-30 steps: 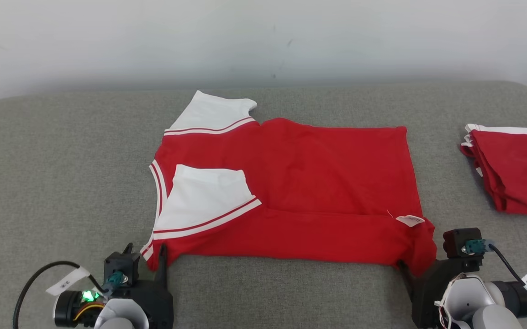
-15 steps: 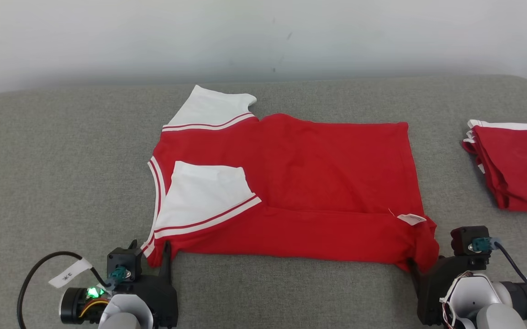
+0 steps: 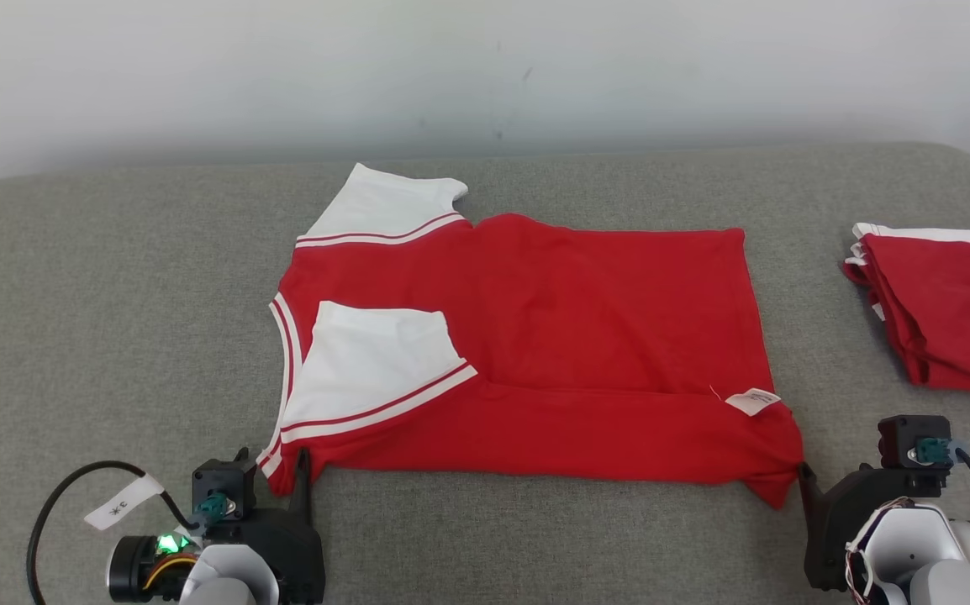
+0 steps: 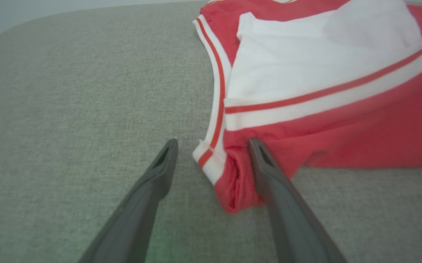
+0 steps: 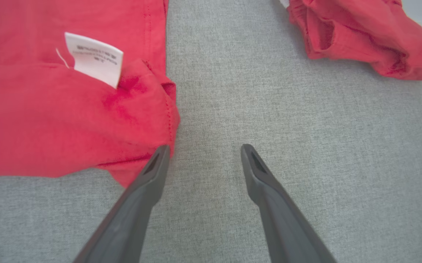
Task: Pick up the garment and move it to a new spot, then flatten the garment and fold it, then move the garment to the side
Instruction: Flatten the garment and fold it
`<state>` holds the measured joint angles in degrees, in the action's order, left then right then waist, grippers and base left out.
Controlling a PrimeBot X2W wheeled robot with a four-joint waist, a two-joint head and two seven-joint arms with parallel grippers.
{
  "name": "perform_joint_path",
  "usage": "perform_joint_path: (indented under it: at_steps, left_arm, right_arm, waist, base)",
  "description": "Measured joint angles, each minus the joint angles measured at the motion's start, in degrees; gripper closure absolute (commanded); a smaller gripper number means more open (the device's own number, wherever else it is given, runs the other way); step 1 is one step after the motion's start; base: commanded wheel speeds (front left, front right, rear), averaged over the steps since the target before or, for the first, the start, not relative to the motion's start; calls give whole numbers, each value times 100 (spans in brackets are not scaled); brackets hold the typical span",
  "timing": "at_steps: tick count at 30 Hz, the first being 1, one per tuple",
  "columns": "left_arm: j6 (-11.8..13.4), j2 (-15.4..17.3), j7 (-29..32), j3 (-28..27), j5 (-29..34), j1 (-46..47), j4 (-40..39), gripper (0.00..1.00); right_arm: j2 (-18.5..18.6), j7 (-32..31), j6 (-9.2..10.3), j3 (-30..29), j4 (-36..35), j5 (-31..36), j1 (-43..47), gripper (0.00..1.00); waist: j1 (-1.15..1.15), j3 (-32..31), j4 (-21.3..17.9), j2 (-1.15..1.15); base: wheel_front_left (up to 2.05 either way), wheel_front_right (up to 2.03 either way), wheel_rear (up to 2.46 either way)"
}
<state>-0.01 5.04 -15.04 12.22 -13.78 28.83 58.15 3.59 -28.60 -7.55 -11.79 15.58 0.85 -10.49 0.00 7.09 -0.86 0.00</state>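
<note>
Your right end effector (image 5: 203,149) has slid off to the right of the shirt's near hem corner, which it was tucked under half a second ago. Its fingers stand apart with bare cloth-covered surface between them, and the left fingertip just touches the corner's edge.

You have the red short-sleeved shirt with white striped sleeves (image 3: 586,336) lying flat in the middle of the grey fabric-covered table (image 3: 115,294), collar to the left and hem to the right. Its near long side is folded over toward the middle, one white sleeve lying on top, and the small white care label (image 3: 752,401) sticks out by the near right corner. The far sleeve points toward the table's back edge, its tip right up by the pale wall (image 3: 485,67).

Your left end effector (image 4: 213,141) is spread wide, straddling the near collar corner, with its right finger against the red fabric.

You have open table all along the left side and a bare strip in front of the shirt. To the right, a strip of bare table separates the hem from the folded pile of red and white garments (image 3: 947,311).
</note>
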Motion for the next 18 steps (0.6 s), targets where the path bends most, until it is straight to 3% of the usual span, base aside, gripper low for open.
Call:
perform_joint_path:
  at_steps: [17, 18]
  left_arm:
    - [75, 16, -2, -5, -74, 108, 31, 0]
    - [101, 33, -2, -33, -116, 186, 112, 7]
  right_arm:
    - [-58, -64, 0, 331, 327, -378, -124, 0]
    - [-58, -65, 0, 370, 358, -379, -181, 3]
  waist:
    - [0, 97, 29, 0]
    - [0, 134, 30, 0]
  base:
    - [0, 0, 0]
    - [0, 0, 0]
